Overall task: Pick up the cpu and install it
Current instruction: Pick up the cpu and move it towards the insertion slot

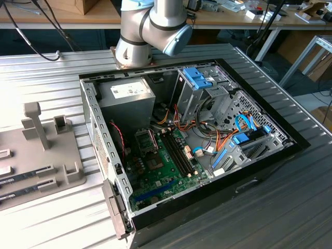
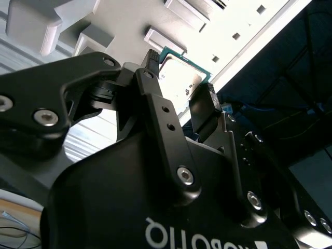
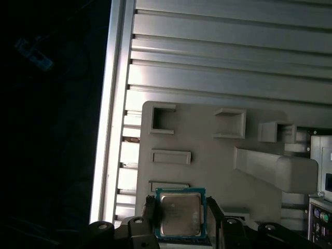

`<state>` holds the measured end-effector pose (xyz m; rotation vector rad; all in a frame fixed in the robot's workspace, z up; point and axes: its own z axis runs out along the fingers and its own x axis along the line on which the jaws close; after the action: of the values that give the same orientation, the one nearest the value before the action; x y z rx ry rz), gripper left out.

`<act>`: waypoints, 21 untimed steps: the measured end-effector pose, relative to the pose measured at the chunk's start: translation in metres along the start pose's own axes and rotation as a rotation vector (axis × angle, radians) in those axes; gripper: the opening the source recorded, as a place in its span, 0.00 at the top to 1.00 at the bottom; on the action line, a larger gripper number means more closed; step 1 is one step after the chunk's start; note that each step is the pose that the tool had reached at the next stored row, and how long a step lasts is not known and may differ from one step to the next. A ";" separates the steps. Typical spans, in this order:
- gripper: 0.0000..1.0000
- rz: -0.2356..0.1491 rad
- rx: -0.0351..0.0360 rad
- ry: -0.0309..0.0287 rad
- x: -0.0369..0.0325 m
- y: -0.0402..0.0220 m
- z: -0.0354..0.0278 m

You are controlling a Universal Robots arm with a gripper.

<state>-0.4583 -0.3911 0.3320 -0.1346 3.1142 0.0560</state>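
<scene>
Cpu (image 3: 180, 213) sits metal lid up, green rim showing, between the two black fingers (image 3: 148, 211) of the gripper (image 3: 181, 207). The fingers are closed on two opposite edges. It looks carried clear above the grey holder tray (image 3: 207, 140).

The tray lies on the ribbed table (image 3: 233, 62), close to one table edge. In the exterior view the tray (image 1: 62, 171) is at the exterior view's left and the open computer case (image 1: 91, 114) mid-table, with the socket (image 1: 146, 140) on the board beside the power supply (image 1: 127, 101).

Risks, as I judge them:
- The hold is a thin edge pinch, so a jolt could tilt or drop the chip.
- A skewed chip could damage the socket contacts.

Writing:
- Cpu lid marks too faint to read.
- White label (image 1: 126, 91) on the supply illegible.
- Gripper body lettering appears inverted; not transcribed.
</scene>
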 end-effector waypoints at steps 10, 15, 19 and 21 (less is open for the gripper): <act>0.53 0.000 0.0000 -0.0001 -0.0002 0.0002 -0.0066; 0.53 0.000 0.0000 0.0001 -0.0003 0.0004 -0.0112; 0.53 0.000 -0.0001 -0.0001 -0.0004 0.0005 -0.0150; 0.53 0.000 -0.0001 -0.0001 -0.0004 0.0005 -0.0160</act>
<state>-0.4583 -0.3911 0.3480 -0.1346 3.1141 0.0561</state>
